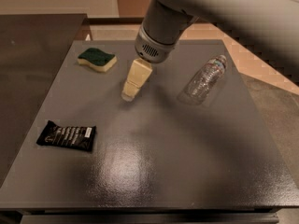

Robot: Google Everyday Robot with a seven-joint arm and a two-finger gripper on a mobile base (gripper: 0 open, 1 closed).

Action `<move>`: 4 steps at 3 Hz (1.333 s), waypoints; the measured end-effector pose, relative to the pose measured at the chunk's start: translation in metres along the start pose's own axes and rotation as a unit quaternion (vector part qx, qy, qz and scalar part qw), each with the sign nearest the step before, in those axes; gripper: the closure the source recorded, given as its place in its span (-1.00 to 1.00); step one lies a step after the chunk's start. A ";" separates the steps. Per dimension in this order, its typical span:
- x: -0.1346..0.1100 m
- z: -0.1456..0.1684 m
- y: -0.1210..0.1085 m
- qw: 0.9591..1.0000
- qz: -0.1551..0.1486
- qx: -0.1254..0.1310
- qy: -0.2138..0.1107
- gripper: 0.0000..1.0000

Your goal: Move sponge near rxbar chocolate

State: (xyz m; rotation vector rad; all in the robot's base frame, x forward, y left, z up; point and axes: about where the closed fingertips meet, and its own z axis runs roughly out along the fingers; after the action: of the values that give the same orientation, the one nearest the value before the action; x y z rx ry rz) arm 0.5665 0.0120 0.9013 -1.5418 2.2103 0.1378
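Note:
The sponge [96, 59], dark green on top over pale yellow foam, lies at the far left of the grey table [154, 171]. The rxbar chocolate [67, 136], a black wrapper with white text, lies flat near the left edge, closer to the front. My gripper [129, 94] hangs from the grey arm over the middle back of the table, to the right of the sponge and apart from it. It holds nothing that I can see.
A clear plastic bottle [205, 80] lies on its side at the right back of the table. A darker counter [28, 55] adjoins the table on the left. A floor strip runs behind the table.

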 end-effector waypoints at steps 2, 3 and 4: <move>-0.036 0.046 -0.016 0.997 0.042 0.015 -0.063 -1.00; -0.060 0.064 -0.023 0.994 0.052 0.020 -0.097 -1.00; -0.060 0.064 -0.023 0.994 0.052 0.020 -0.097 -1.00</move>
State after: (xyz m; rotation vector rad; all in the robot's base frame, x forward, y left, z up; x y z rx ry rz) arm 0.6234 0.0759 0.8720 -1.3329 2.1272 0.2624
